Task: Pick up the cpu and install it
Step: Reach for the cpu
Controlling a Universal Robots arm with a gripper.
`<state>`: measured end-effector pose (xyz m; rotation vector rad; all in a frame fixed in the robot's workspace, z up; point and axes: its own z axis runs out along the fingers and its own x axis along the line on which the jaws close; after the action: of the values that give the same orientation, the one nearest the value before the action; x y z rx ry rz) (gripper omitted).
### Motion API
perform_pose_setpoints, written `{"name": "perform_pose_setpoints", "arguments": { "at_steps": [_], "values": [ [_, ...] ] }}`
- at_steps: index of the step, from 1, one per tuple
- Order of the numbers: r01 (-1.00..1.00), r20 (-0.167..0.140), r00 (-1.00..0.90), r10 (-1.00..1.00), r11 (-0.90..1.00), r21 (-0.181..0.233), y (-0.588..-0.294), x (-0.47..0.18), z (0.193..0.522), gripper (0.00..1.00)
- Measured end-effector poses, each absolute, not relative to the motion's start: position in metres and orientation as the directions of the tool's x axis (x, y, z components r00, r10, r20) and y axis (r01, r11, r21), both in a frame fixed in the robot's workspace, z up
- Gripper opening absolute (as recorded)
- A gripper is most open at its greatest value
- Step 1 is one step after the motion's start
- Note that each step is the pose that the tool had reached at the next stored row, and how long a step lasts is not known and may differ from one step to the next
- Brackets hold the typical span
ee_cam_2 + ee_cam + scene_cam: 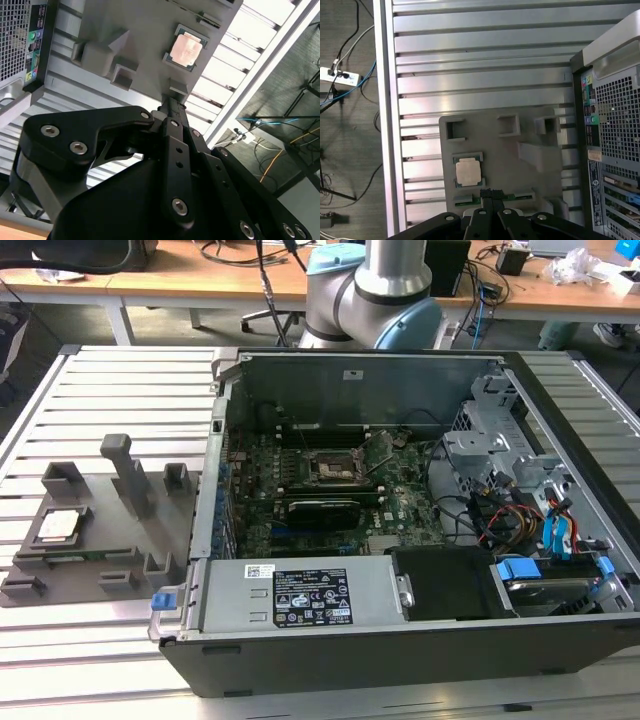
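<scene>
Probably light, stiff and delicate, the cpu (468,171) lies flat in its grey tray (502,160), best pinched across opposite rims, while the claw (487,193) hangs closed, holding nothing.

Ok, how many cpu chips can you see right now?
1. The cpu lies on the grey tray, to the exterior view's left of the open computer case; both wrist views show it too. Another could be hidden inside the case.
</scene>
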<state>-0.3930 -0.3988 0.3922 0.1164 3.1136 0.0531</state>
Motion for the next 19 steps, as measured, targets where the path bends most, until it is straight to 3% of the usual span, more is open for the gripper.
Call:
{"name": "perform_pose_setpoints", "arguments": {
  "at_steps": [19],
  "values": [
    [0.074, -0.024, -0.997, 0.075, 0.997, 0.035, -0.399, -0.438, 0.392, 0.11]
  ]
}}
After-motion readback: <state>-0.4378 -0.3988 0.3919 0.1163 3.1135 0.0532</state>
